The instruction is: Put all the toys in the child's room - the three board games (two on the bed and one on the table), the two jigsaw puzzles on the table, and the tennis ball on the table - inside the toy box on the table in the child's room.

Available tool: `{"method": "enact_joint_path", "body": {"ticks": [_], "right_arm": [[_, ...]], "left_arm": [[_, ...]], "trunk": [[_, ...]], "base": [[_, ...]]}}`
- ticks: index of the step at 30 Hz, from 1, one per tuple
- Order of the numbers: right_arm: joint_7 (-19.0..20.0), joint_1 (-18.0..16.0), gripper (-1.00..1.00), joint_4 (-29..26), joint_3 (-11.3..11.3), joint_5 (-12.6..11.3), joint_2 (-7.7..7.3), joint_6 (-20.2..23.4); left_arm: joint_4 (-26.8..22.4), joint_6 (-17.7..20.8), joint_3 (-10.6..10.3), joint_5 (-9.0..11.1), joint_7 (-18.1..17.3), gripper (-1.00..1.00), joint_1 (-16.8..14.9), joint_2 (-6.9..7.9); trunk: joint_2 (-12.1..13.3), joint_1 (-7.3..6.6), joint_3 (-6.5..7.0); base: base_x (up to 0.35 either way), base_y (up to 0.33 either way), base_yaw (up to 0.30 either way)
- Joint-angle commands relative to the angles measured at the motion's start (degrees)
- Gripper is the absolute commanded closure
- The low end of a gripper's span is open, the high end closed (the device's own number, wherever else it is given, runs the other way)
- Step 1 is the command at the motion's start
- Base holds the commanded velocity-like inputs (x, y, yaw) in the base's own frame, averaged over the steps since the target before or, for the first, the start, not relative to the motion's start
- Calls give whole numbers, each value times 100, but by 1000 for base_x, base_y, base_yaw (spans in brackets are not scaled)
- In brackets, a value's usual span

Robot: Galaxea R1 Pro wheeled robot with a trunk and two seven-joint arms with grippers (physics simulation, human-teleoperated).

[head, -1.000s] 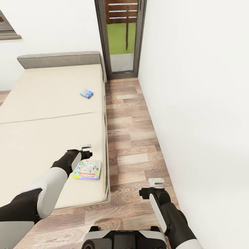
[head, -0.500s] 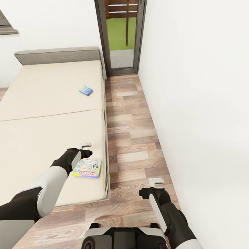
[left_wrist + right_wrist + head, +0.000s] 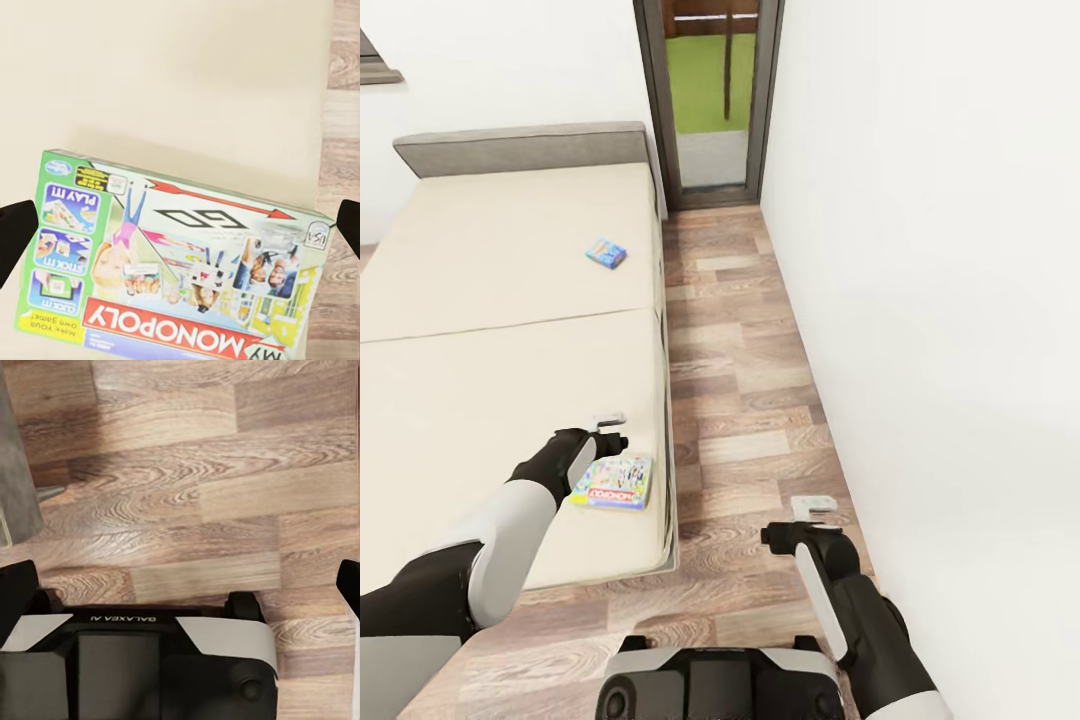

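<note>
A green Monopoly board game (image 3: 615,483) lies flat near the bed's right edge. It sits directly below my left gripper (image 3: 612,432). In the left wrist view the box (image 3: 180,277) lies between the two dark fingertips (image 3: 15,240), and the left gripper (image 3: 180,232) is open above it without touching. A second, small blue board game (image 3: 606,252) lies farther up the mattress. My right gripper (image 3: 812,512) hangs open over the wooden floor, empty; the right wrist view shows it (image 3: 180,585) above my own base. The table and the toy box are out of view.
The beige bed (image 3: 480,300) with a grey headboard (image 3: 520,148) runs along the left. A strip of wooden floor (image 3: 730,330) leads to a glass door (image 3: 708,100). A white wall (image 3: 940,300) bounds the right. My base (image 3: 150,660) is at the bed's foot.
The whole picture has shifted, so the camera has moved; the headboard and blue box sit higher in view. Both arms keep nearly the same pose and both grippers stay open.
</note>
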Motion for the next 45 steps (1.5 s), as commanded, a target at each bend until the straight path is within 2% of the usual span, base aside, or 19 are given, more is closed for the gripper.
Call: {"method": "enact_joint_path", "body": {"ticks": [1,7,11,18,28,37,45], "right_arm": [[-55,-3,-100,-146,0,-68,-5,101],[-41,24,-100,-1017,-21,-86,-32,551],[-41,35,-100,-1171,-13,-92,-37,622],[-44,40,-100,-1225,4,-97,-27,649],[-47,41,-100,-1211,17,-91,-15,655],[-47,41,-100,-1203,17,-90,-13,655],[-47,41,-100,-1202,18,-89,-7,655]], "left_arm": [[-8,30,32,-56,-9,-100,-3,-8],[-8,30,29,-53,-9,-100,-3,-24],[-14,26,25,-53,-12,-100,-3,-22],[-235,50,24,-53,-17,-100,-13,-22],[-861,706,12,-51,-27,-100,-138,9],[-933,811,7,-62,-32,-100,-369,21],[-938,829,6,-62,-25,-100,-452,20]], "trunk": [[-9,3,-17],[-9,3,-73],[-9,3,-111],[-9,3,-177],[-9,3,-271],[-9,3,-356],[-9,3,-432]], "base": [[0,0,0],[0,0,0],[0,0,0],[0,0,0],[0,0,0],[0,0,0],[0,0,0]]}}
